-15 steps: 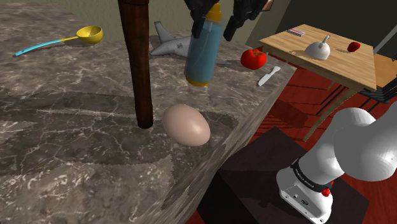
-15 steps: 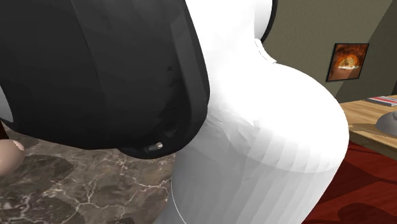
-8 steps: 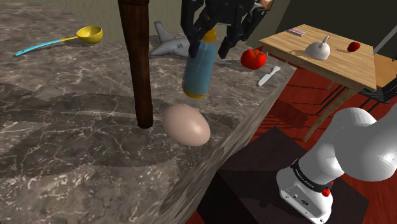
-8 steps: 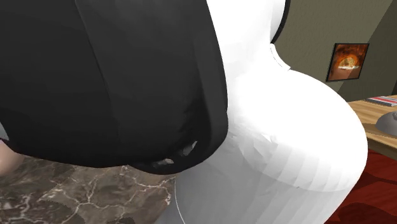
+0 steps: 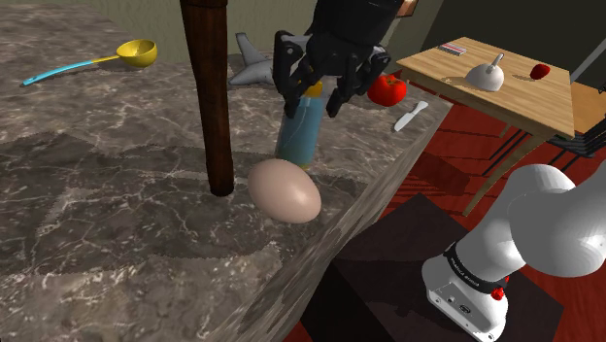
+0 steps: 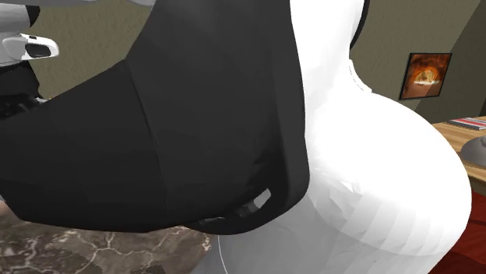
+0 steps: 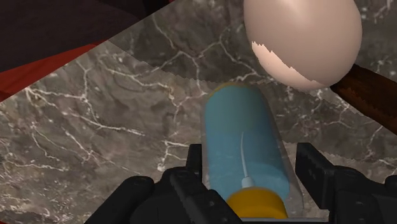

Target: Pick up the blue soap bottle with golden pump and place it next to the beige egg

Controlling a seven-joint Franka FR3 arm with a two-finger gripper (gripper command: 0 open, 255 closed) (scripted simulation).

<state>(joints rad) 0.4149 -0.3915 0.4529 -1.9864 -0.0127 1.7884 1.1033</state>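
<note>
Shoulder view: gripper (image 5: pixel 313 102) clamped around the upright blue bottle (image 5: pixel 299 136) (gold pump on top), its base low at the marble counter (image 5: pixel 117 223), just beside the beige egg (image 5: pixel 285 190).

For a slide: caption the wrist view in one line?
Black gripper over the blue soap bottle, its base beside the beige egg on a marbled counter.

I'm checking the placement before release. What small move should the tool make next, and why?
Probably ease straight down a touch before any release. The tool is shut on the blue cylindrical soap bottle with golden pump, which is upright just behind the beige egg above the dark marble counter. Whether its base rests on the marble cannot be seen.
</note>
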